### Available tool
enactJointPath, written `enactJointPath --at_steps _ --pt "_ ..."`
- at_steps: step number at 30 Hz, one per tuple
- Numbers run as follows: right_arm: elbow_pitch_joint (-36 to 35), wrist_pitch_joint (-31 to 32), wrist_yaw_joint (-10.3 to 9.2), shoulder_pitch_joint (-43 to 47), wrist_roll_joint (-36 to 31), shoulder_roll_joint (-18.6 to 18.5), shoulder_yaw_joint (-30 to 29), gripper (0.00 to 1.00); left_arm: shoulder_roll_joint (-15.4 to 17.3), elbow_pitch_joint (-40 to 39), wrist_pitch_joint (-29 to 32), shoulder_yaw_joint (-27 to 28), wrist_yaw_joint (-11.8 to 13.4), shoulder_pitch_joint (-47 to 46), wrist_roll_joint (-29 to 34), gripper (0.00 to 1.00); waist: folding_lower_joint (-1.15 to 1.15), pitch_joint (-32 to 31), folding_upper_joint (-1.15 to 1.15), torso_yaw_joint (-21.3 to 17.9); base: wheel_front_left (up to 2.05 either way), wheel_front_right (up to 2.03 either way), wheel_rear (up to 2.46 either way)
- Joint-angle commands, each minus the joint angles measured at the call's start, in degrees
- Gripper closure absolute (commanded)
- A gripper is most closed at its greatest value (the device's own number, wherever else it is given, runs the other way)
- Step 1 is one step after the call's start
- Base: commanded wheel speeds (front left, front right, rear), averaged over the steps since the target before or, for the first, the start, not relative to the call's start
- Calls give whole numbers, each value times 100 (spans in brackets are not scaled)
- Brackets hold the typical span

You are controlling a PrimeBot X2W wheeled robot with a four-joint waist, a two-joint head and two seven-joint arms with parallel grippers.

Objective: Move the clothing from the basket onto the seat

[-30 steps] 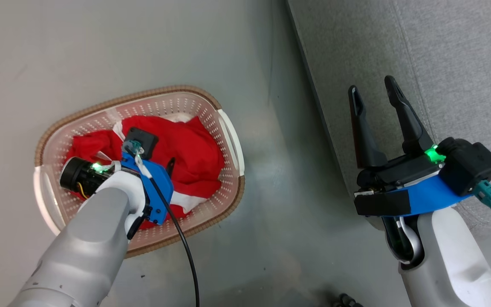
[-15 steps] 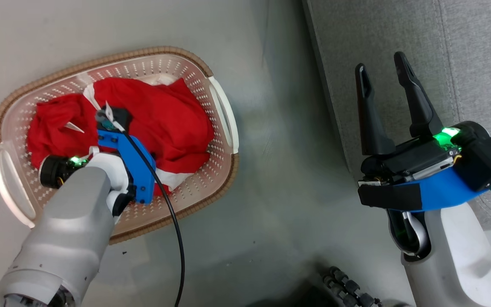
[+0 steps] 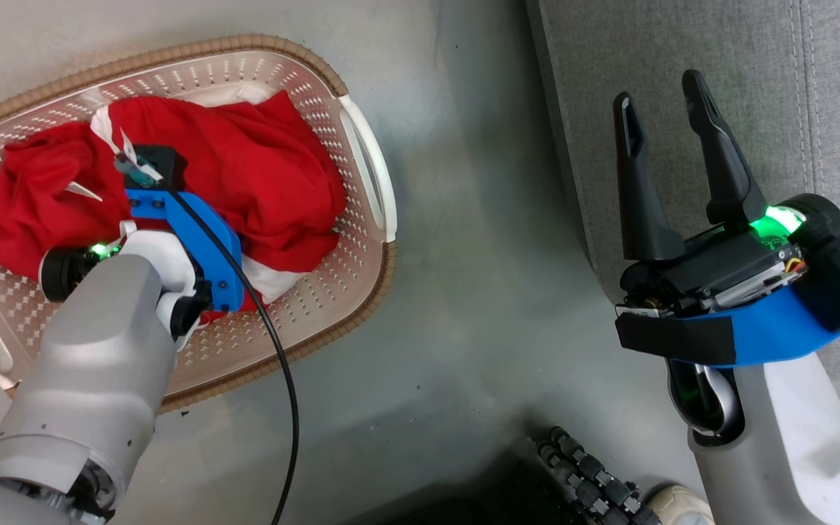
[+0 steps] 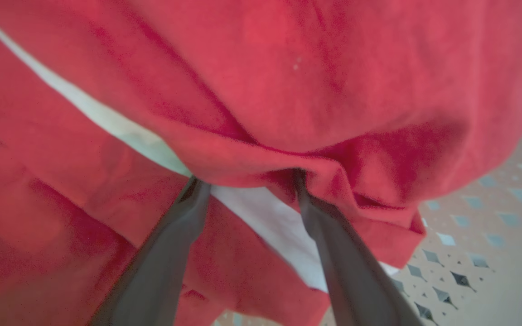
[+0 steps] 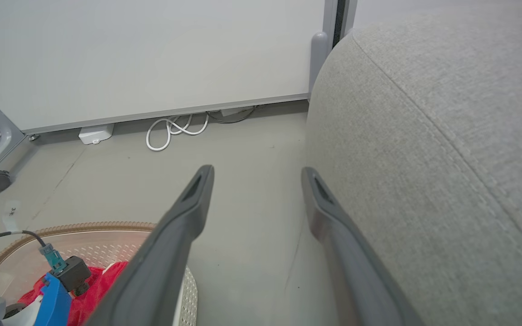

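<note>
The grey floor carries the basket, the seat near it, and a coiled white cable.

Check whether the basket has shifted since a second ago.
No. The basket keeps about the same gap from the seat; the whole head view shifted, so the camera moved.
</note>
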Motion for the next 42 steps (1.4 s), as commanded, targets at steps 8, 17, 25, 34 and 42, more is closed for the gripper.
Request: enactJointPath --at_steps 8,17,25,34,42 --pt "-96 -24 1 -102 26 -6 -4 0 -84 116 -61 -93 80 -191 62 100 0 83 -1 -8 0 0 0" --pt "-8 -24 1 -110 -73 -6 -57 0 -231 129 -408 -230 9 -66 98 100 0 -230 -1 94 0 0 0" --pt "137 -24 1 53 -287 -8 -173 0 -472 -122 -1052 -313 -15 218 -54 100 0 -891 -1 435 0 0 0" --pt "375 -24 1 296 -547 -9 -280 0 -574 -649 -1753 -560 -18 734 -388 100 0 -1858 -1 900 0 0 0" --pt "585 -24 1 667 -661 -9 -325 0 -526 -980 -2505 -935 -19 1103 -520 100 0 -2777 -1 1158 0 0 0"
